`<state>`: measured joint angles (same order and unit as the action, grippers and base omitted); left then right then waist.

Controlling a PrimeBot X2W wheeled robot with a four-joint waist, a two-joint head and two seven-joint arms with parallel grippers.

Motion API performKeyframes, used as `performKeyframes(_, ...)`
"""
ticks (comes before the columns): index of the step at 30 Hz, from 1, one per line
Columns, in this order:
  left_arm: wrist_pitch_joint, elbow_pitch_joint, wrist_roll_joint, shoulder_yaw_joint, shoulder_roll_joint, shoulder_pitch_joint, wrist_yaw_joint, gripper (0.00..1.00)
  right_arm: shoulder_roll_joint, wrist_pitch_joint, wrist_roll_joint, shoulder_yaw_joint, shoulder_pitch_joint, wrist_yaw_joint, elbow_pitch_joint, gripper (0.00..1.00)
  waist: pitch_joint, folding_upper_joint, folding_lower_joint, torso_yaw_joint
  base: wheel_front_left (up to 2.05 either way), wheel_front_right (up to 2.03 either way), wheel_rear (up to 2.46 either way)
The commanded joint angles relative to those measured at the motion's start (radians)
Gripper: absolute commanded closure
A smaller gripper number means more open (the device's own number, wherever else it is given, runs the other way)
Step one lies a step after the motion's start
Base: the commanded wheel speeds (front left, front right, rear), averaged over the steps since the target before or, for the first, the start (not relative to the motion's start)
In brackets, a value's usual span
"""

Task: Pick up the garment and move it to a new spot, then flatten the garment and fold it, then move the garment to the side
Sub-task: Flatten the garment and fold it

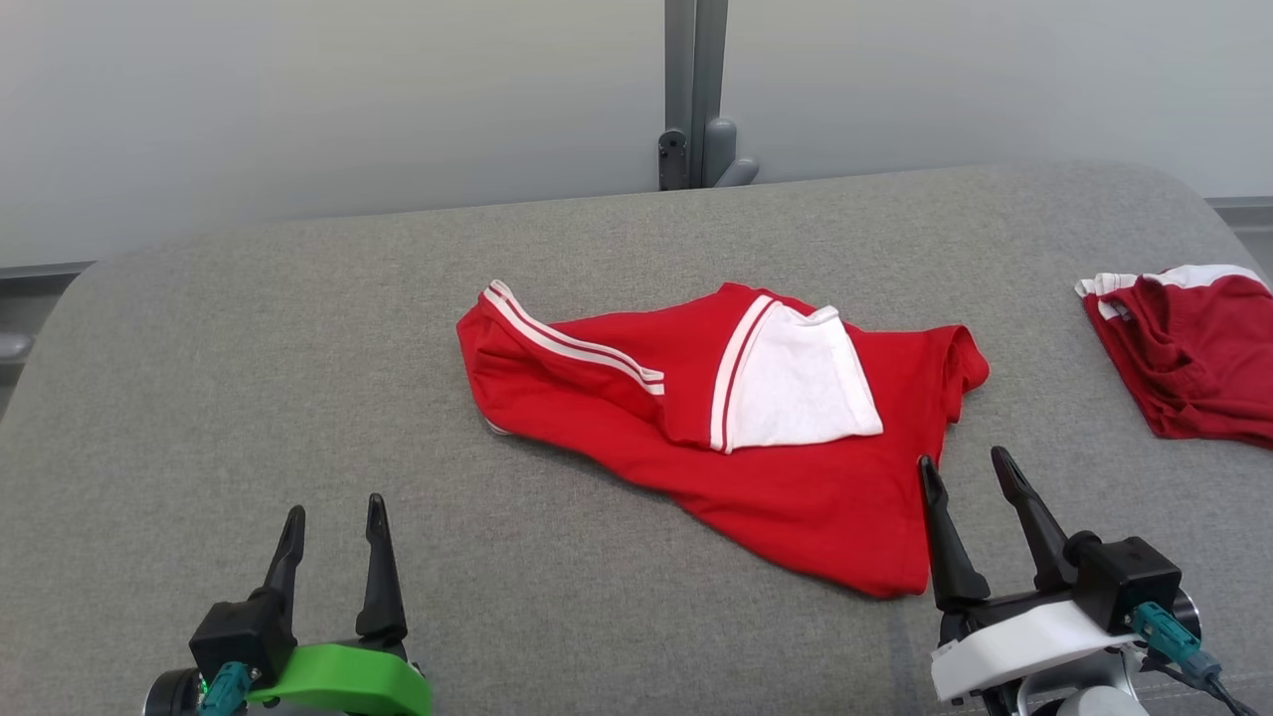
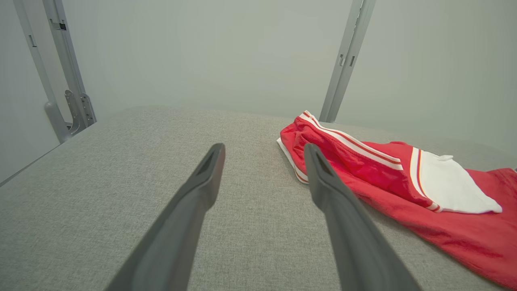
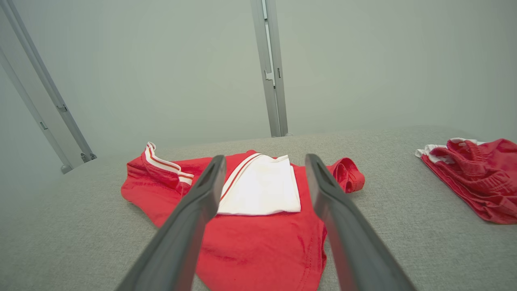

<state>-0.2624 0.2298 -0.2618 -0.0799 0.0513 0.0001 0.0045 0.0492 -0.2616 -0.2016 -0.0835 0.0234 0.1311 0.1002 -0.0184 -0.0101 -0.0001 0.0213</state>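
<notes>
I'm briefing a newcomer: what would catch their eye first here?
The crumpled red garment with its white panel, in the middle of the grey table. A second red garment lies at the table's right edge, and the open right gripper is poised beside the first one's near hem.

The red garment (image 1: 796, 477) lies loosely crumpled at mid-table, a white panel (striped along its edge) folded on top, one corner toward the near side.
</notes>
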Motion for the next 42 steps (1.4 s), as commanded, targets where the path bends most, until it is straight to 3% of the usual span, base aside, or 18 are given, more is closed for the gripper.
performKeyframes(1,-0.003,0.0,0.003,0.003,-0.001,0.0,-0.001,0.0,0.003,-0.005,0.0,0.003,-0.009,-0.001,-0.003,0.0,0.0,0.0101,0.0001,0.0,0.0,0.0,0.0)
performKeyframes(12,-0.003,0.039,0.018,-0.078,-0.001,-0.068,-0.024,0.0,0.003,-0.005,0.003,-0.008,-0.025,-0.001,-0.006,0.0,0.029,0.0101,0.0001,-0.027,0.0,0.0,0.0)
performKeyframes(25,0.047,0.302,-0.034,-0.292,0.0,-0.379,-0.049,0.0,0.003,-0.005,0.013,-0.029,-0.115,-0.001,-0.021,0.0,0.176,0.0101,0.0001,-0.137,0.0,0.0,0.0)
performKeyframes(28,0.061,0.37,-0.087,-0.342,0.001,-0.44,-0.05,0.0,0.002,-0.005,0.009,-0.033,-0.134,-0.001,-0.022,0.0,0.208,0.0101,0.0001,-0.17,0.0,0.0,0.0)
performKeyframes(42,0.128,0.594,-0.302,-0.478,0.002,-0.601,0.039,0.0,0.002,-0.005,-0.017,-0.052,-0.162,-0.001,-0.017,0.0,0.251,0.0101,0.0001,-0.267,0.0,0.0,0.0)
